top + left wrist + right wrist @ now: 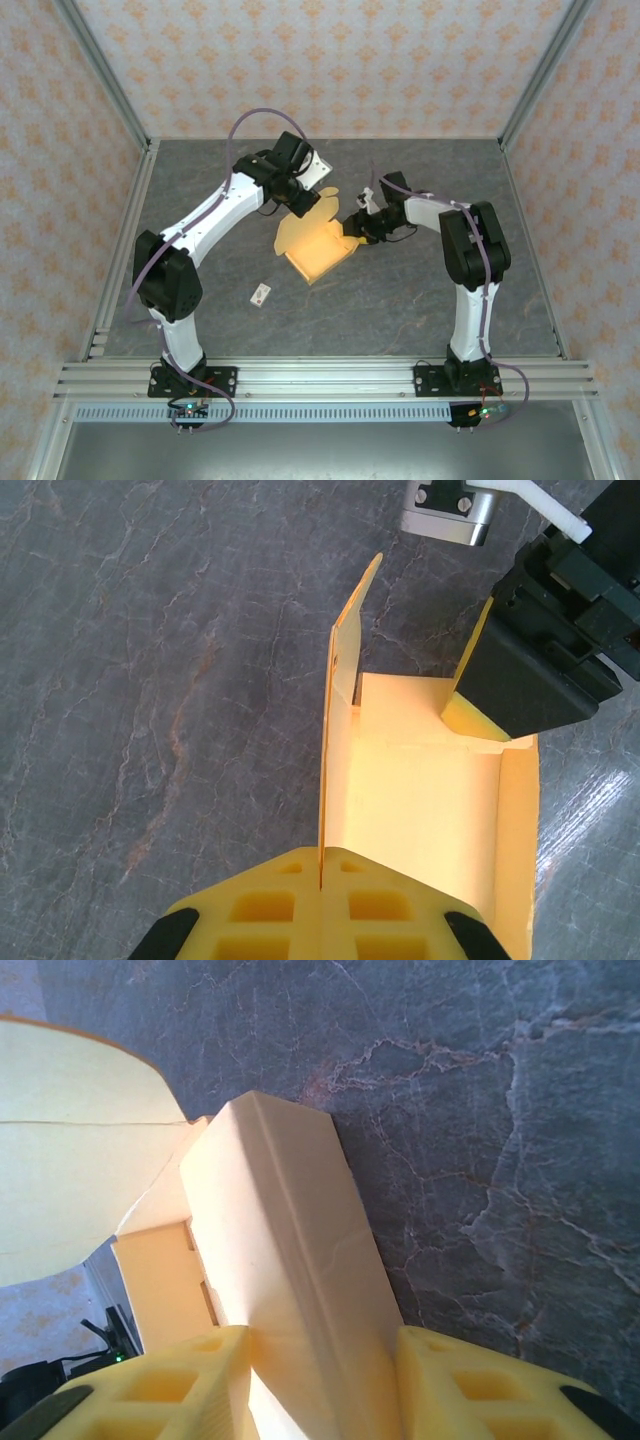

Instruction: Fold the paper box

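Paper box (318,250), far edge under left gripper (298,204)

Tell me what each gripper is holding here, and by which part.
Left gripper pinches the paper box by its thin upright flap. Right gripper straddles a folded side wall of the box; whether it grips cannot be told.

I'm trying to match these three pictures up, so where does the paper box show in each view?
Top external: the paper box sits near picture centre.
Left wrist: paper box lower right, its upright flap clamped in the left gripper.
Right wrist: paper box centre, a folded wall between the fingers of the right gripper.
Shared landmark: the grey marbled table.
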